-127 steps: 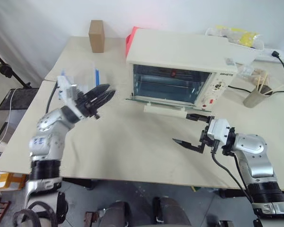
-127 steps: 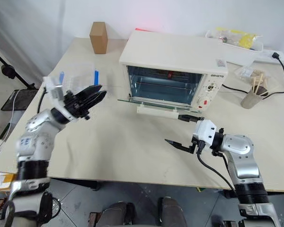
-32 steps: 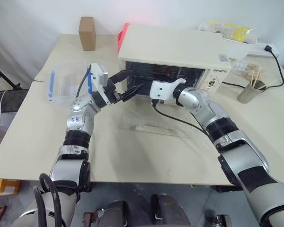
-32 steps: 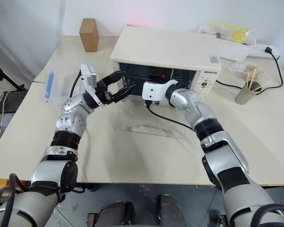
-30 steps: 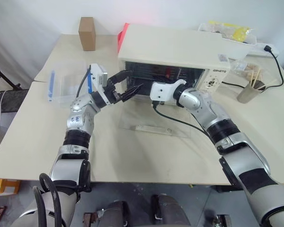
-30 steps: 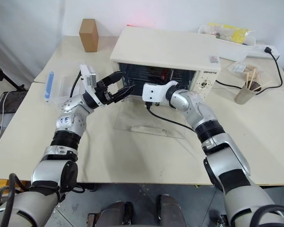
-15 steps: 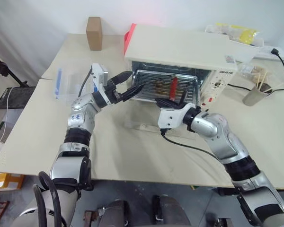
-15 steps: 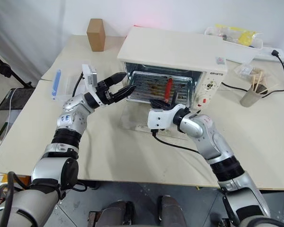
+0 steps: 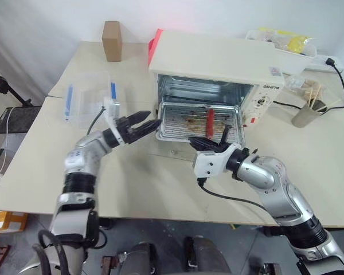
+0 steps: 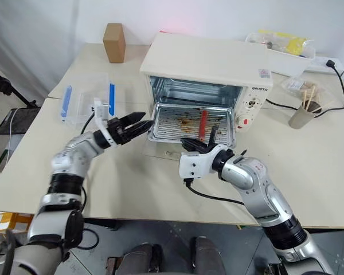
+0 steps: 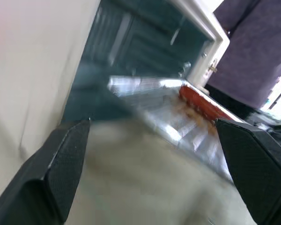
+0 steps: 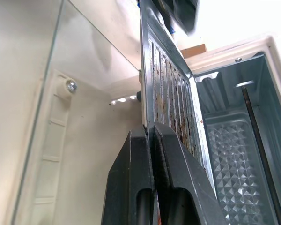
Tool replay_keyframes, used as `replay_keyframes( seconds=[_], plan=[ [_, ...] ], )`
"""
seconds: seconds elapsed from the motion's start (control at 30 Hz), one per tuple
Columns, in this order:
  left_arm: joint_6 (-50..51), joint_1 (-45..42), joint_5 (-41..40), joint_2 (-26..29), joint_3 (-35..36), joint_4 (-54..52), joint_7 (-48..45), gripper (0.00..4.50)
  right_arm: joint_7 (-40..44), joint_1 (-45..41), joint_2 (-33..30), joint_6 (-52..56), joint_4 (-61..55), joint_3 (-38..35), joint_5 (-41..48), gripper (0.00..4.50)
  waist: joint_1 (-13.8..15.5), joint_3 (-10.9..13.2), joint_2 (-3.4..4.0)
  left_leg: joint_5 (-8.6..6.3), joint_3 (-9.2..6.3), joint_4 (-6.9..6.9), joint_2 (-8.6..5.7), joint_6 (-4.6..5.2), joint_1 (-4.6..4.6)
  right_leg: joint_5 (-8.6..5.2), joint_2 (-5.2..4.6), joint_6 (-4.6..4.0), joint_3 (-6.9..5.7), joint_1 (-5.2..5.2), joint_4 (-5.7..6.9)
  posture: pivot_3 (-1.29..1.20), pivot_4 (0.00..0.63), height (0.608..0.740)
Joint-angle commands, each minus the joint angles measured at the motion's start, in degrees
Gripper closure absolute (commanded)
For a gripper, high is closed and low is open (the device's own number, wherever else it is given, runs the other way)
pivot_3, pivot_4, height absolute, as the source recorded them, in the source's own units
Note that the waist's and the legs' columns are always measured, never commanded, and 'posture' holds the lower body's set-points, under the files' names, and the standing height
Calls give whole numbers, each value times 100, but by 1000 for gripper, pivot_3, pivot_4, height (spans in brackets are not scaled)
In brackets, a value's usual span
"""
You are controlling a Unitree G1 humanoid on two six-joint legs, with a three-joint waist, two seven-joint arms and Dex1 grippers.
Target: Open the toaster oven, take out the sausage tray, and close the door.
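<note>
Toaster oven (image 9: 218, 63) at table's back, door (image 9: 178, 150) dropped flat on tabletop. Sausage tray (image 9: 199, 121) mostly out, hanging over door, sausage (image 9: 210, 120) lying on it. Right gripper (image 12: 152, 140) pinched on tray's front rim. Left gripper (image 9: 142, 122) spread wide beside tray's left edge. Best: keep tray level, support left edge, pull straight clear of door.

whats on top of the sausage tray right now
One red sausage lies on the sausage tray, with brown grease stains on the ridges. The right gripper covers part of the front rim.
</note>
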Motion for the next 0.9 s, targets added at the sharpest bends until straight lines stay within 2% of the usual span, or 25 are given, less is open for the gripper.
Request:
replay_keyframes(
  seconds=[0.03, 0.17, 0.33, 0.47, 0.57, 0.9],
  plan=[
    [1484, 129, -649, 282, 200, -690, 278, 0, 29, -32, -63, -99, -385, -130, 86, 4497, 13, 0, 0, 0, 0, 0, -2, 0, 2, 0, -2, 0, 1, 4, 0, 0, 150, 740],
    [2480, 101, -1157, 315, 468, -923, 626, 0, 80, -66, -78, -247, -338, -85, 128, 4497, 29, 0, 0, -1, -9, 9, -7, 1, 3, 0, -5, 0, 0, 12, -1, 0, 150, 740],
    [4073, -278, -2025, -49, 1211, -644, 1460, 0, 193, -243, -114, -623, -54, 41, 281, 4497, 17, 0, -1, 0, -9, 11, -7, 0, 3, 0, -3, 0, 0, 11, 1, 0, 150, 740],
    [4432, -340, -2103, -354, 1501, -631, 2085, 0, 249, -492, -19, -900, 165, 196, 411, 4497, 1, 0, -1, 0, -8, 15, -7, 0, 6, 0, -3, 0, -1, 12, 5, 0, 150, 740],
    [4637, -379, -2206, -561, 1701, -643, 2416, 606, 274, -539, -26, -989, 263, 226, 470, 4500, 6, 0, -1, 1, -8, 14, -6, -3, 7, 0, -2, 0, -1, 11, 8, 0, 150, 740],
    [5424, -682, -2333, -894, 2615, -36, 3360, 3600, 411, -491, -39, -1007, 314, 183, 625, 4500, 9, 0, -1, 0, -7, 20, -7, -5, 7, 0, -2, 0, 0, 11, 8, 0, 150, 740]
  ],
)
